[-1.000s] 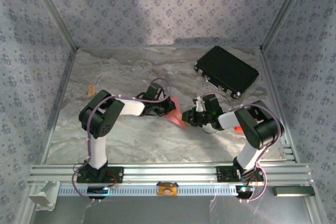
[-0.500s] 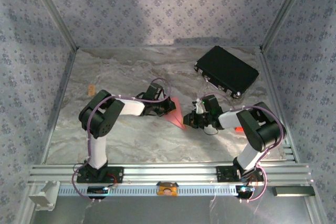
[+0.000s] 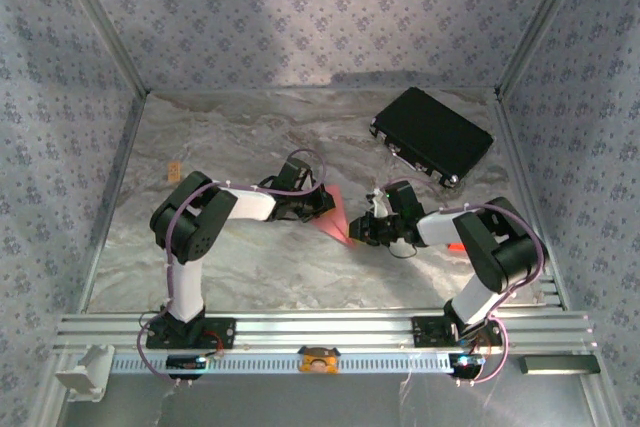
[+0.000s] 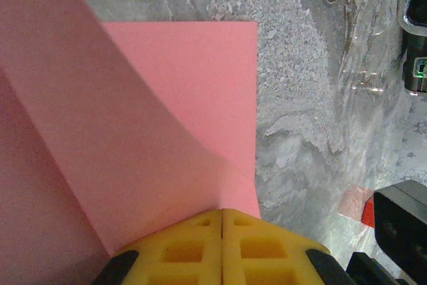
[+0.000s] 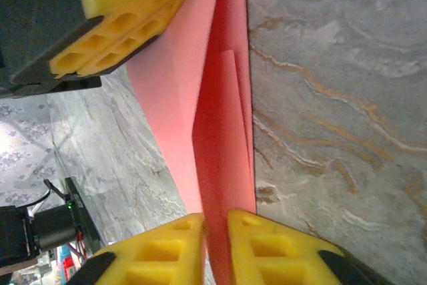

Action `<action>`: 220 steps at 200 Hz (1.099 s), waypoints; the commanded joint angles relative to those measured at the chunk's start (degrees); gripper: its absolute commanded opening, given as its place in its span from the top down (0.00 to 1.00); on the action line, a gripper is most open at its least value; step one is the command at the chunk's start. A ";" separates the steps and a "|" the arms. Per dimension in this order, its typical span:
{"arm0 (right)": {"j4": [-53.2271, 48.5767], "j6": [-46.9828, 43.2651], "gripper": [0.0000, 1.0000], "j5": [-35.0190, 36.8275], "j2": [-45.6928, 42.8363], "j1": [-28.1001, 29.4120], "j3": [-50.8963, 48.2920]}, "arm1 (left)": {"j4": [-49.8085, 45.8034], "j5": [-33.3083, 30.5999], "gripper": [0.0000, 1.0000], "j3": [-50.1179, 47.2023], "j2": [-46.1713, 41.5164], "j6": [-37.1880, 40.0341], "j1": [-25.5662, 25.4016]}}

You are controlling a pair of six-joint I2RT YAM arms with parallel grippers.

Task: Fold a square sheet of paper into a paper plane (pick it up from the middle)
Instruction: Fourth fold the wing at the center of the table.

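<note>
The paper (image 3: 340, 219) sits between the two arms, near and to the left of the case (image 3: 432, 135). It is partly raised, and I cannot tell whether its lower layer rests on the worktop (image 3: 250, 137). The left end effector (image 4: 222, 221) is shut tight on one edge. The sheet spreads away from its yellow pads, with one flap curling up over a flatter part. The right end effector (image 5: 215, 221) is on the case's side of the paper, narrow, with a doubled edge loose between its parted pads. From there the folded edge runs straight ahead, and the left end effector grips further along and off to one side. Seen from above, the paper reads as a slim wedge. Its long axis slants from a far end beside the left end effector to a near end beside the right one. Neither arm is nearer, since both are at the paper. I judge that the coming move presses or extends this fold. It turns on both end effectors lying along that axis, because sideways drift from either would skew the crease.
</note>
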 commanded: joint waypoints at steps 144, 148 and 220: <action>-9.22 -1.56 0.85 2.73 -2.75 0.82 -1.89 | -2.69 -0.04 0.93 0.19 1.70 0.86 0.23; -9.27 -1.62 0.85 2.82 -2.83 0.81 -2.03 | -2.66 -0.12 0.93 0.08 1.62 0.86 0.20; -11.45 -2.40 0.87 4.91 -4.24 0.79 -2.16 | -2.36 -0.01 0.93 -0.04 1.76 0.77 0.33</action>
